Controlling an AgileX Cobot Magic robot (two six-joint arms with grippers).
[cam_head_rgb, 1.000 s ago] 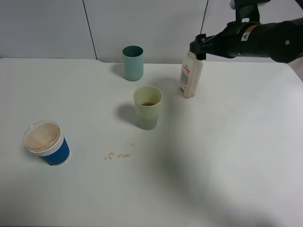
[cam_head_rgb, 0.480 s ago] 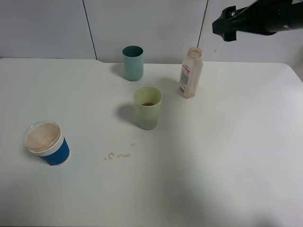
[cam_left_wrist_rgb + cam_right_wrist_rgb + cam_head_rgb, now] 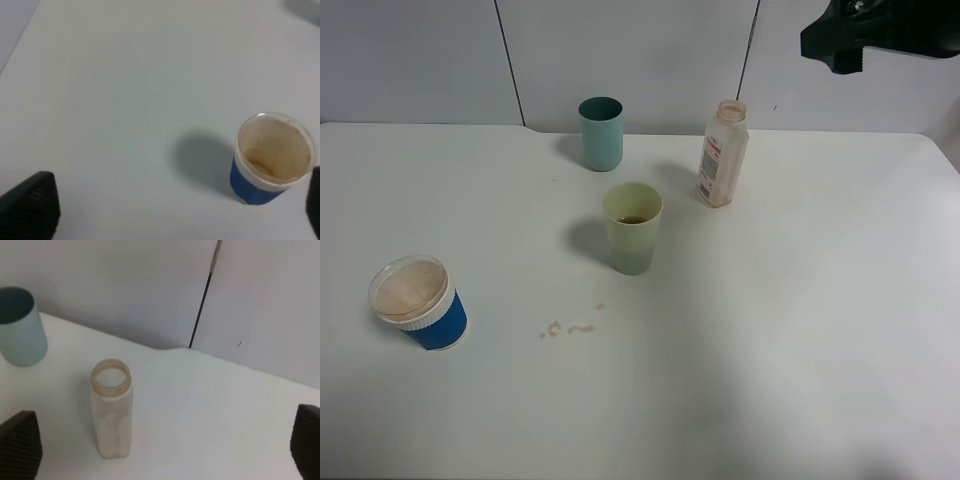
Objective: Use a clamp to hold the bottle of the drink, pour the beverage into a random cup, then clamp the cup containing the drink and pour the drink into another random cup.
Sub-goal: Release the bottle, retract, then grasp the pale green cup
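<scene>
The bottle of the drink (image 3: 723, 152) stands upright and uncapped at the back of the white table (image 3: 800, 330); it also shows in the right wrist view (image 3: 112, 415). The pale yellow-green cup (image 3: 632, 227) stands mid-table with a little dark beverage (image 3: 634, 219) at its bottom. The blue cup (image 3: 418, 302) sits at the front left, brown-stained inside, and shows in the left wrist view (image 3: 272, 160). My right gripper (image 3: 832, 45) (image 3: 162, 445) hangs open high above and to the right of the bottle, holding nothing. My left gripper (image 3: 170, 205) is open above the table near the blue cup.
A darker teal tumbler (image 3: 601, 132) stands at the back, left of the bottle, and appears in the right wrist view (image 3: 20, 327). A few small brown drops (image 3: 570, 328) lie on the table in front of the yellow-green cup. A grey panelled wall (image 3: 650, 50) rises behind the table.
My right gripper has risen from the bottle's neck and drawn back to the upper right. The bottle stays standing where it was. The cups have not moved.
</scene>
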